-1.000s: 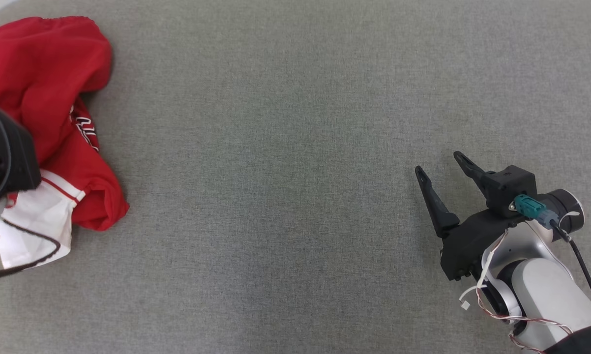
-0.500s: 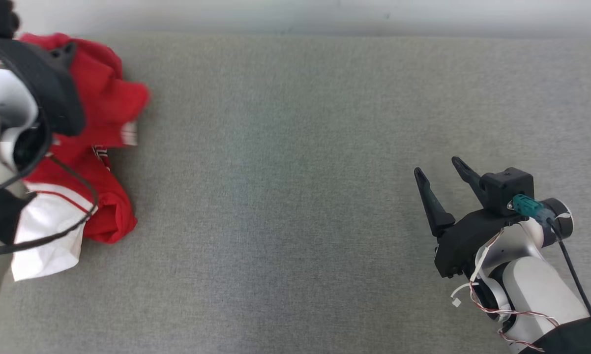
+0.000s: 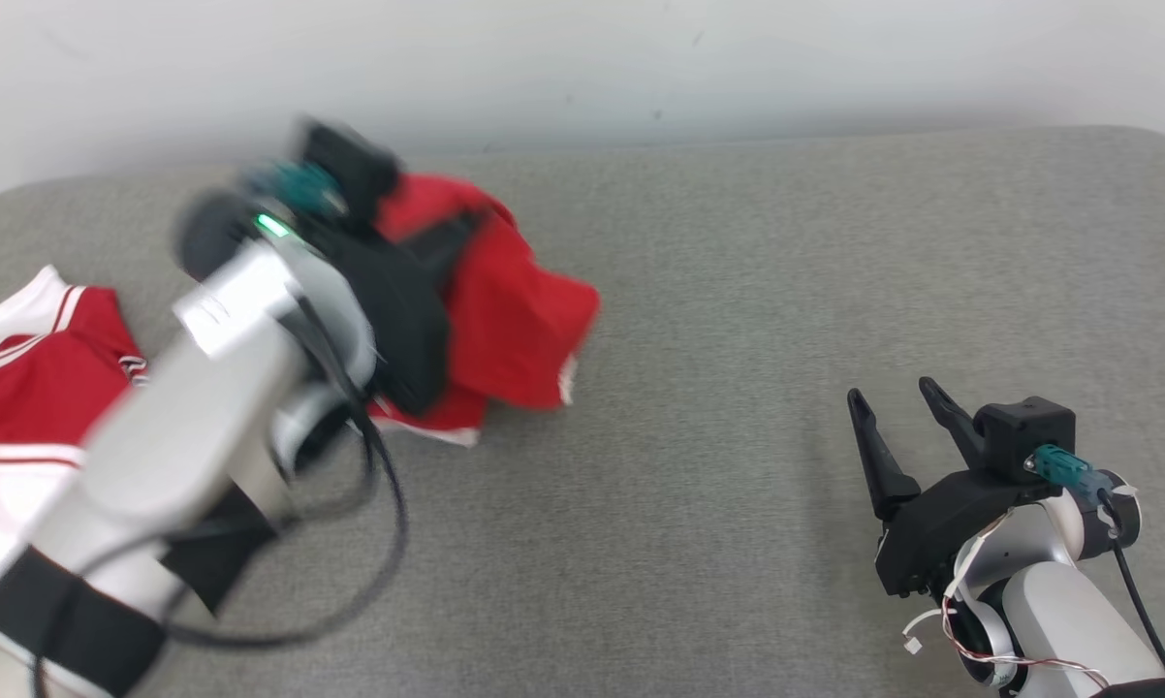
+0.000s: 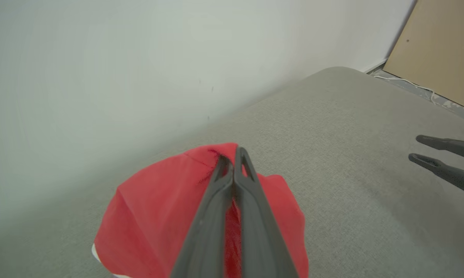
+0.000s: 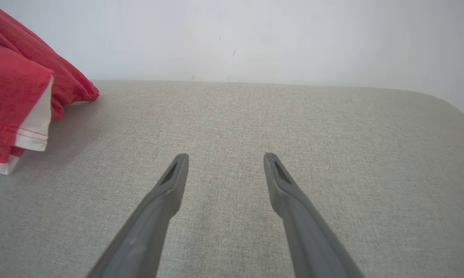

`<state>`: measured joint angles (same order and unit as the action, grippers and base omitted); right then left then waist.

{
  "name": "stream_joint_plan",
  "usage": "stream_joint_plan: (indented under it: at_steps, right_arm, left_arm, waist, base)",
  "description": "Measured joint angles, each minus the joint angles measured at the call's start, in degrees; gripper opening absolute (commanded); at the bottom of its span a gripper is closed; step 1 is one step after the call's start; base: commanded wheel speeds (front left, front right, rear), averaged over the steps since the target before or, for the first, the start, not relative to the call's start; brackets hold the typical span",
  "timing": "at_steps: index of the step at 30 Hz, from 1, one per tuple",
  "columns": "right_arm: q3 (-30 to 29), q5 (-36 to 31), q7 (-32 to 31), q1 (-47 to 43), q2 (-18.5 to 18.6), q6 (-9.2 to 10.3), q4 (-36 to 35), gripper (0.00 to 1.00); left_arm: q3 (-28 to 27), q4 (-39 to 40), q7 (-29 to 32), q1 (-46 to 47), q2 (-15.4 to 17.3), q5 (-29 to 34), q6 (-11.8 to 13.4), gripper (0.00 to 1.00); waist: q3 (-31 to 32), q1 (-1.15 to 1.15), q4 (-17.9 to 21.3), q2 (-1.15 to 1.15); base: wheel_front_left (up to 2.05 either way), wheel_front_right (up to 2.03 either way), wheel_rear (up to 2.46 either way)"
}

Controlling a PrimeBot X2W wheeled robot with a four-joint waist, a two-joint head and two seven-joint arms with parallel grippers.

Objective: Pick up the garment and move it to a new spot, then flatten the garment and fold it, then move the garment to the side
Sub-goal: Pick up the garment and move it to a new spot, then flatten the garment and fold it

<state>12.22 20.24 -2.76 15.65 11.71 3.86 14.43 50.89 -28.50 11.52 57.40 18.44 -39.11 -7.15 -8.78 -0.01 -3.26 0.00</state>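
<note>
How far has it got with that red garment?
Grabbed: the left gripper is shut on the red garment. In hand: carrying a bunch of it over the grey surface. The right gripper stands open, empty. Setting down, flattening, folding and moving aside all remain.

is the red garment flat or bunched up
Bunched up. The garment drapes in folds from the shut left pincer, which pinches its red cloth; the rest hangs bunched over the grey surface.
</note>
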Motion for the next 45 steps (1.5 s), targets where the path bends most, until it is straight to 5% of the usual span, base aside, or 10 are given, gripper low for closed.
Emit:
stream_joint_plan:
  at_steps: [12,17,18,19,20,26,38,45]
  right_arm:
    - [-3.0,1.1,2.3,-3.8,0.8,0.74,0.2,1.00]
    - [-2.2,1.2,2.8,-4.6,0.0,0.74,-0.6,1.00]
    - [-2.2,1.2,2.8,-4.6,0.0,0.74,-0.7,1.00]
    - [-1.9,1.2,2.8,-4.5,0.0,0.73,-0.8,1.00]
    - [-1.7,1.2,2.8,-4.4,-0.1,0.73,-0.8,1.00]
    - [-1.5,1.2,2.8,-4.2,-0.2,0.67,0.2,1.00]
    - [-1.0,1.5,3.3,-4.6,-0.9,0.42,0.7,1.00]
    - [-1.2,2.0,3.5,-4.6,-0.9,0.42,0.7,1.00]
  left_arm:
    - [17.5,19.2,-2.0,-12.6,-3.6,-6.3,0.0,0.00]
    - [18.2,17.2,-2.1,-20.1,-4.7,-9.6,0.0,0.00]
    - [17.8,15.9,-2.9,-21.4,-5.5,-10.2,0.1,0.18]
    - [17.6,15.0,-3.5,-22.4,-6.1,-10.7,0.3,0.77]
    - [17.6,14.3,-3.6,-23.2,-6.5,-11.1,0.6,1.00]
    - [14.9,13.6,-6.1,-24.0,-7.9,-12.4,1.4,1.00]
    - [8.8,12.7,-10.3,-24.8,-0.1,-12.0,7.7,1.00]
    - [9.7,11.0,-9.4,-29.0,1.1,-13.0,8.4,1.00]
  waist:
    - [3.2,0.00,1.4,0.00]
    - [3.5,0.00,0.0,0.00]
    - [3.5,0.00,-0.2,0.00]
    - [3.4,0.01,-0.4,0.00]
    - [3.3,0.01,-0.5,0.00]
    - [3.7,0.01,-1.2,0.01]
    - [5.4,0.01,-1.7,0.00]
    - [5.5,0.01,-1.5,0.00]
  base:
    - [0.00,0.00,0.00]
    - [0.00,0.00,0.00]
    - [0.00,0.00,0.00]
    - [0.00,0.00,0.00]
    - [0.00,0.00,0.00]
    - [0.00,0.00,0.00]
    - [0.00,0.00,0.00]
    - [0.00,0.00,0.00]
